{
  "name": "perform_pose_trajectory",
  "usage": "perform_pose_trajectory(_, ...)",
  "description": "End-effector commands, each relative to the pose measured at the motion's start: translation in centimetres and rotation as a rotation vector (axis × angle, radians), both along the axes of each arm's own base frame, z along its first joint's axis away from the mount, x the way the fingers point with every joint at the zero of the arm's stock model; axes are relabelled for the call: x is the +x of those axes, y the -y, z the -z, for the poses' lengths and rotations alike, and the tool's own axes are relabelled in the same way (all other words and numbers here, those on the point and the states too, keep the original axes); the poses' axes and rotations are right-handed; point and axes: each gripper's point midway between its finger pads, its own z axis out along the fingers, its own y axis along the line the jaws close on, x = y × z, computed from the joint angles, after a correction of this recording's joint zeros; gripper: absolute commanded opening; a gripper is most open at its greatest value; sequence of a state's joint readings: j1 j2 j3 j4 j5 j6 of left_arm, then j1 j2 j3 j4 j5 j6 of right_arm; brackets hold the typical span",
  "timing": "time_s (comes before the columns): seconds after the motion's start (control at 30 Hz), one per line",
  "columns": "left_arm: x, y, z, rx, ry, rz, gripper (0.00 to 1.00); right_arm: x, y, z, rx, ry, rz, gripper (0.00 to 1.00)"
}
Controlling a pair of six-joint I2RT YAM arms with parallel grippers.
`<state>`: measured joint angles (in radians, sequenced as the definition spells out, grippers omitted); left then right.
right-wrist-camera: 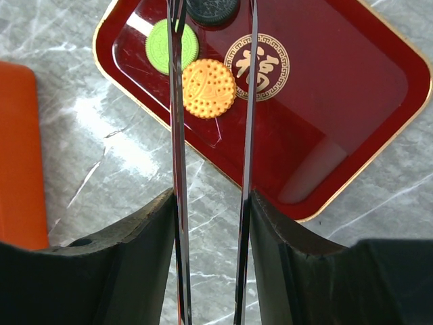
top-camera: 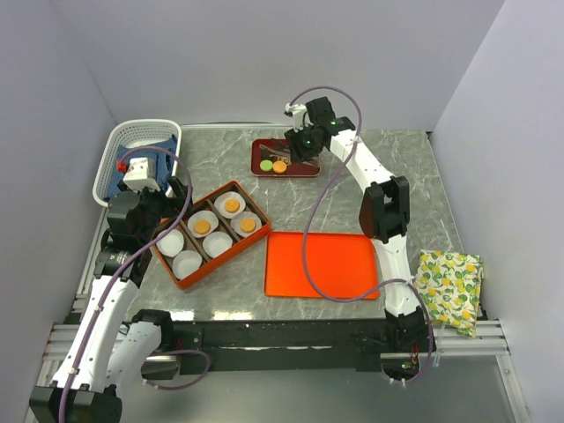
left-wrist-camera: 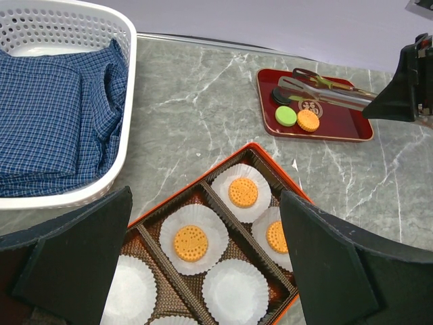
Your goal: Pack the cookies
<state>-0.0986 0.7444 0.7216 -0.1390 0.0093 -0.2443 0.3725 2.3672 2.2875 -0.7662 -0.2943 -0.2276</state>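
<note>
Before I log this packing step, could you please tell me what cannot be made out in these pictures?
- Right wrist view: the tongs run off the top edge, tips unseen; the black cookie is cut there too.
- Top view: the black cookie is not distinguishable under the right gripper.
- Left wrist view: the left fingers and bottom edge partly hide the near cups of the box.

A grey marbled counter [top-camera: 397, 167] carries a white perforated plastic basket [top-camera: 145, 128] at its far left corner. A folded blue checked cloth [left-wrist-camera: 54, 115] lies inside the basket and covers most of its floor. Toward the near edge, around the middle, lies a flat orange rectangular tray [top-camera: 322, 264]. At the near right edge, apart from the tray, lies a crumpled cloth printed with yellow lemons and green leaves [top-camera: 449, 286].
</note>
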Motion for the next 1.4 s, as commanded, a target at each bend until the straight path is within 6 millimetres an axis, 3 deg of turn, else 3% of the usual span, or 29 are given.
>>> perform_pose_trajectory(0.0, 0.3, -0.2, -0.5, 0.020, 0.029, -0.005, 0.97, 1.5, -0.9, -1.9, 0.024, 0.075, 0.006, 0.52)
perform_pose_trajectory(0.93, 0.5, -0.2, -0.4, 0.022, 0.023, -0.005, 0.97, 1.1, -1.7, 0.6, 0.008, 0.035, -0.009, 0.55)
perform_pose_trajectory(1.2, 0.5, -0.2, -0.4, 0.022, 0.022, -0.005, 0.96, 0.8, -1.7, 0.1, 0.012, 0.034, -0.013, 0.45)
perform_pose_trajectory(1.37, 0.5, -0.2, -0.4, 0.022, 0.023, -0.005, 0.97, 0.4, -1.7, -1.4, 0.028, 0.054, -0.020, 0.36)
